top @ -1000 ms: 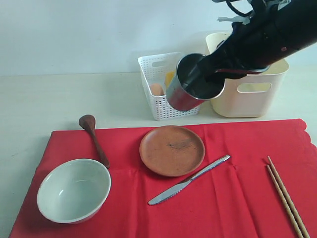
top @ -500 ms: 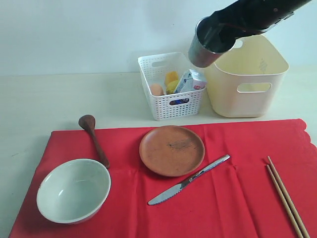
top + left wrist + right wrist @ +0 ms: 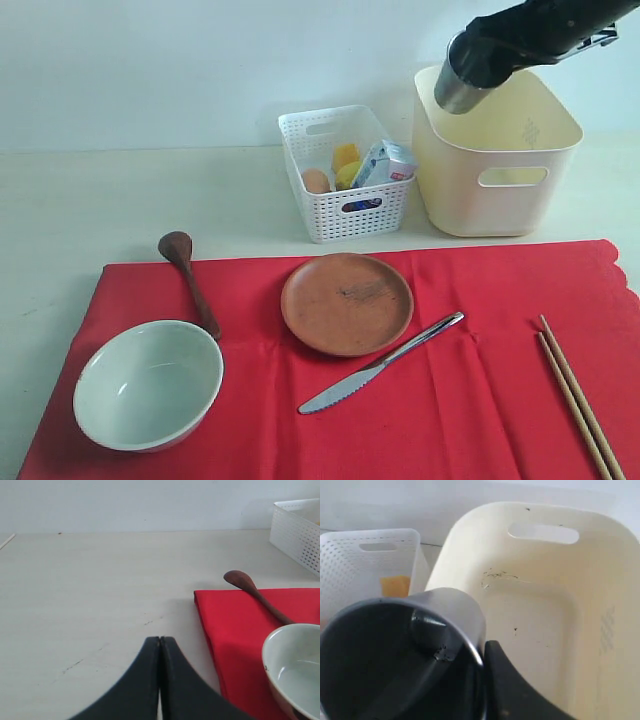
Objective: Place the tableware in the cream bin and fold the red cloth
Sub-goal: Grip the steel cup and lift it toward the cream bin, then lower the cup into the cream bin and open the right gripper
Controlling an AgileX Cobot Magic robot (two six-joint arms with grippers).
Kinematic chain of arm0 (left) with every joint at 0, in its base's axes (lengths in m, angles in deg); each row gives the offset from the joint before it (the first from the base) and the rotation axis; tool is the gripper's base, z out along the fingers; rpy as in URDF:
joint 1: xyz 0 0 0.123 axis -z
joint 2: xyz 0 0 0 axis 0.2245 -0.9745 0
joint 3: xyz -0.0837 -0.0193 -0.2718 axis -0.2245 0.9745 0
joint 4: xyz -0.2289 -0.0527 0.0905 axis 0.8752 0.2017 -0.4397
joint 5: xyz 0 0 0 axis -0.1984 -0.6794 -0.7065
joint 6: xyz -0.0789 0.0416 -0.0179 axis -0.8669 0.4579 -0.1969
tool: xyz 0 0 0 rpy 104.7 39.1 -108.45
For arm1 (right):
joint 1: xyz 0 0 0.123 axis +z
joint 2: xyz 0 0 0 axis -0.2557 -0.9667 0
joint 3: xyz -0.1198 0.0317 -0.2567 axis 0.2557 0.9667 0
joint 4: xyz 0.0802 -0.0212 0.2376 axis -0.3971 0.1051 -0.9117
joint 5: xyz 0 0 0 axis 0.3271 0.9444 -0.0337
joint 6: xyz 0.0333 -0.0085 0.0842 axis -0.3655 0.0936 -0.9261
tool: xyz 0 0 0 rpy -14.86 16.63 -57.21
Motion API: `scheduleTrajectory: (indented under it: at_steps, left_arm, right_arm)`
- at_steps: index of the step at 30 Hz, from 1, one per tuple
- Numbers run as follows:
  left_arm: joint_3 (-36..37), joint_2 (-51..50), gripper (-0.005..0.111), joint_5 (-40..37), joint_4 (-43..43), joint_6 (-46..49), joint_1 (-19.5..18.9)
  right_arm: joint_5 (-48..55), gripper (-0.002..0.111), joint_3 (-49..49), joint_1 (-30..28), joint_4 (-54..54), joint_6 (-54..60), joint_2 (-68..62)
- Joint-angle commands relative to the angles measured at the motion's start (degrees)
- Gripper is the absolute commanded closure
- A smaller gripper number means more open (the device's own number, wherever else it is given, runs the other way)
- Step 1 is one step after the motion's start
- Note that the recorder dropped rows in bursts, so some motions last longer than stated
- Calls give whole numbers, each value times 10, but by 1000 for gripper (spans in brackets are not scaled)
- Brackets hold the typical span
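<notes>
Right gripper, cup seemingly above bin

A: What carries everything here?
B: A pale, lightly scuffed table
A: And what lies directly on it?
B: A red cloth spread flat across the front. Behind it stands a white lattice basket, with a cream bin just beside it on the right. The dark wooden spoon has its head on bare table and its handle on the cloth
</notes>
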Motion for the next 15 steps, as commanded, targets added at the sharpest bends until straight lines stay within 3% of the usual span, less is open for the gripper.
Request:
scheduleTrajectory:
  at_steps: [1, 15]
  left_arm:
    - [1, 3, 107, 5, -1, 0, -1]
    - [1, 3, 107, 5, -1, 0, -1]
  right_arm:
    - [4, 108, -41, -7, 4, -9, -51]
    - [110, 108, -164, -7, 114, -66, -166]
